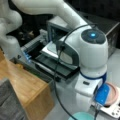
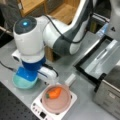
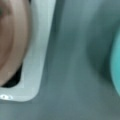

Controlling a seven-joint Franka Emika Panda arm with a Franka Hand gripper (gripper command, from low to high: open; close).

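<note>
Carrot [image 2: 54, 93] lying in pink bowl [image 2: 56, 100], bowl set on white scale [image 2: 71, 101] near the table's [image 2: 82, 92] bottom edge. Arm's wrist [image 2: 31, 42] low over teal bowl [image 2: 23, 81] toward the left edge; gripper [image 2: 51, 77] just beside the pink bowl's rim, jaws hidden. Small white block [image 2: 70, 80] on the table right of the gripper. Open black tray [image 2: 100, 62] and metal box [image 2: 108, 93] along the right edge.

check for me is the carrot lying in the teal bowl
No, in a front view the carrot lies in the pink bowl, apart from the teal bowl.
</note>
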